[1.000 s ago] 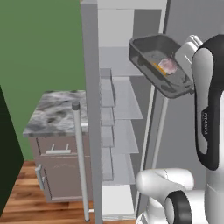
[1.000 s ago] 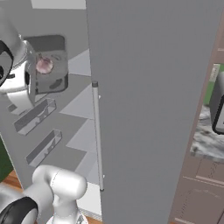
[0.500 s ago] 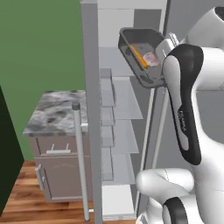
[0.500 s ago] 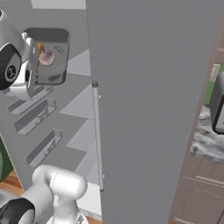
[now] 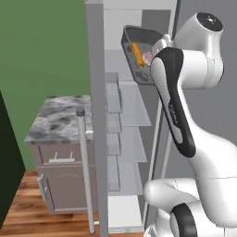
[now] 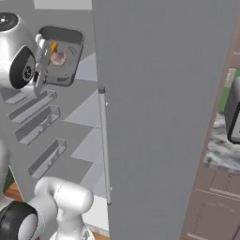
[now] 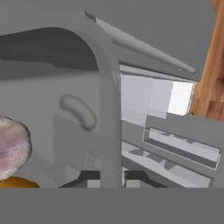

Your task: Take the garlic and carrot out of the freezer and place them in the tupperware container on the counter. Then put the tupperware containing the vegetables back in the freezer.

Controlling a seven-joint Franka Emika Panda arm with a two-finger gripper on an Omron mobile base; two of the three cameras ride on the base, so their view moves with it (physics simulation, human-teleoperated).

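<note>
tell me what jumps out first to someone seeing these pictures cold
The dark tupperware container, held high at the top of the open freezer and tipped steeply so its inside faces the base cameras. In it lie the orange carrot and the pinkish garlic, side by side. The gripper is shut on the tray's rim, and the marbled counter sits low to the left of the freezer door.

One tupperware container (image 5: 137,51) holds one carrot (image 5: 137,53) and one garlic (image 5: 148,58). One freezer (image 5: 97,115) stands between two worktops (image 5: 58,121).
</note>
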